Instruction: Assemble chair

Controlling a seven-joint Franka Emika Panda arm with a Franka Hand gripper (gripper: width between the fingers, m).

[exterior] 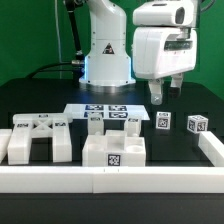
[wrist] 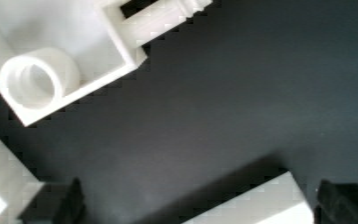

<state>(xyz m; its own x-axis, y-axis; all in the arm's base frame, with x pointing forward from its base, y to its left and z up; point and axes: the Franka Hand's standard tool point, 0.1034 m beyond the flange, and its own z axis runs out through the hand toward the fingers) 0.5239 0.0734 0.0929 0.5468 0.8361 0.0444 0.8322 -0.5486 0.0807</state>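
The chair lies in loose white tagged parts. In the exterior view a big frame piece [exterior: 35, 140] sits at the left and a chunky block [exterior: 112, 151] at the front middle. Two small blocks [exterior: 163, 122] [exterior: 197, 125] lie at the right, and two short pieces [exterior: 95, 122] [exterior: 133, 122] stand by the marker board [exterior: 104, 110]. My gripper [exterior: 165, 96] hangs open above the table, to the right of the chunky block, holding nothing. In the wrist view a white part with a round hole [wrist: 60, 70] lies far from my open gripper [wrist: 197, 205]; a white edge [wrist: 247, 208] shows below the fingers.
A low white wall [exterior: 110, 181] runs along the front of the black table and up the exterior view's right side [exterior: 211, 150]. The robot's base [exterior: 105, 55] stands at the back, behind the marker board.
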